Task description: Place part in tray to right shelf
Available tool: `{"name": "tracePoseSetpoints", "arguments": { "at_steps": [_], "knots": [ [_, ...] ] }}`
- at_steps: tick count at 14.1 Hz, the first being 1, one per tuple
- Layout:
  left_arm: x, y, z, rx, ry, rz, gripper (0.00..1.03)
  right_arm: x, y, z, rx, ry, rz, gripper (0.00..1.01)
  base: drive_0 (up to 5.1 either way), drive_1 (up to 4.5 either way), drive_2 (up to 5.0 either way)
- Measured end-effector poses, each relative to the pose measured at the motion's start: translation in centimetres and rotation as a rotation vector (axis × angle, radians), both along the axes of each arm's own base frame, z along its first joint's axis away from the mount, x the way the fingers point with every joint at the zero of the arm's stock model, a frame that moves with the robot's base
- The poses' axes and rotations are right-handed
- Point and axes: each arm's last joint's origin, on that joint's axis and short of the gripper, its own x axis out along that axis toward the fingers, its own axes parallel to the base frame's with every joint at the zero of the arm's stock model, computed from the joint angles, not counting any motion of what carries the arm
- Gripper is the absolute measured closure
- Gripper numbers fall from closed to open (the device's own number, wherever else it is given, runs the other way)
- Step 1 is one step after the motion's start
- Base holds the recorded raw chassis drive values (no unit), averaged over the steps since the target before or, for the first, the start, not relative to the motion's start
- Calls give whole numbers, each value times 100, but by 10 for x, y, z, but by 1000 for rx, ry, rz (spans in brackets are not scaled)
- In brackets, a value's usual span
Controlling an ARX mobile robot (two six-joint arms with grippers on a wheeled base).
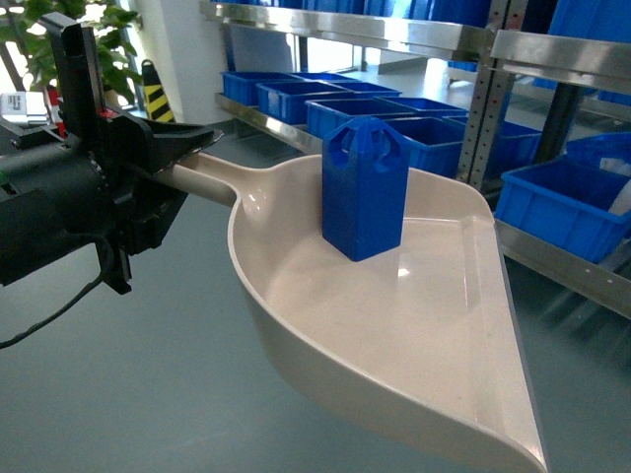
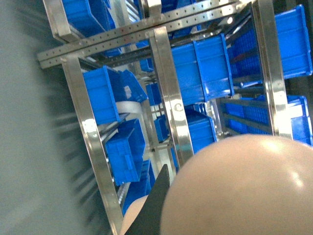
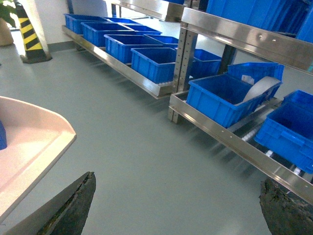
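The blue part (image 1: 365,187) stands upright in the cream tray (image 1: 414,335), near the handle end. My left gripper (image 1: 189,150) is shut on the tray's handle (image 1: 212,177) and holds the tray level above the grey floor. From the left wrist I see the tray's underside (image 2: 244,186) beside one black finger (image 2: 155,208). My right gripper (image 3: 178,193) is open over bare floor with nothing between its fingers. The tray's lip (image 3: 34,142) lies to its left, with a sliver of the part (image 3: 2,135). The right shelf (image 3: 234,142), steel with rollers, runs low on the right (image 1: 562,261).
Blue crates (image 1: 552,202) (image 3: 220,98) sit on the low shelf lanes, with more (image 1: 296,94) along the back rack. A steel upright (image 3: 181,73) stands between rack sections. A black-and-yellow striped post (image 3: 28,36) and a plant (image 1: 39,39) stand far left.
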Motion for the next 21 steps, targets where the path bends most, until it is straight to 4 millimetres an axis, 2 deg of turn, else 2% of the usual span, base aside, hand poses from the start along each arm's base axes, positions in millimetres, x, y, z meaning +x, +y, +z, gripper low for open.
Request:
{"name": "tracePoseSetpoints", "arguments": {
  "at_steps": [21],
  "knots": [
    [0, 0, 0, 0, 0, -1, 89, 0, 0, 0, 0, 1, 0, 3, -163, -163, -163]
  ]
}}
